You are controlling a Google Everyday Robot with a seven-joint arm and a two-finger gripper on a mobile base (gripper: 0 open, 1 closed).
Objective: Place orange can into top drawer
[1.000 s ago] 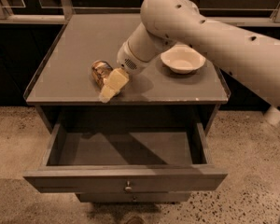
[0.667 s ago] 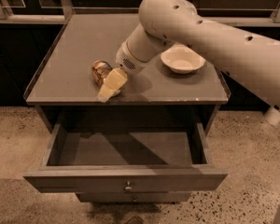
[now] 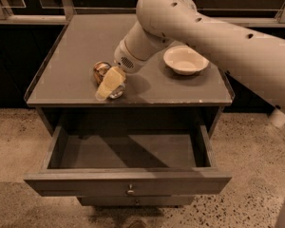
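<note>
The orange can [image 3: 100, 71] lies on its side on the grey cabinet top [image 3: 80, 46], near the front left. Only its mottled brown end and a bit of silver show. My gripper [image 3: 109, 83] reaches down from the arm's wrist [image 3: 130, 56] and sits right on the can, covering most of it. The top drawer [image 3: 128, 180] is pulled out below the cabinet top, and its grey inside [image 3: 128, 151] holds nothing. Its small metal knob [image 3: 130, 190] is at the centre of the front.
A round cream bowl [image 3: 185, 59] stands on the cabinet top to the right of the gripper. The lower drawer front [image 3: 133, 201] is under the open drawer. My big arm link [image 3: 228, 37] crosses the upper right. Speckled floor lies around the cabinet.
</note>
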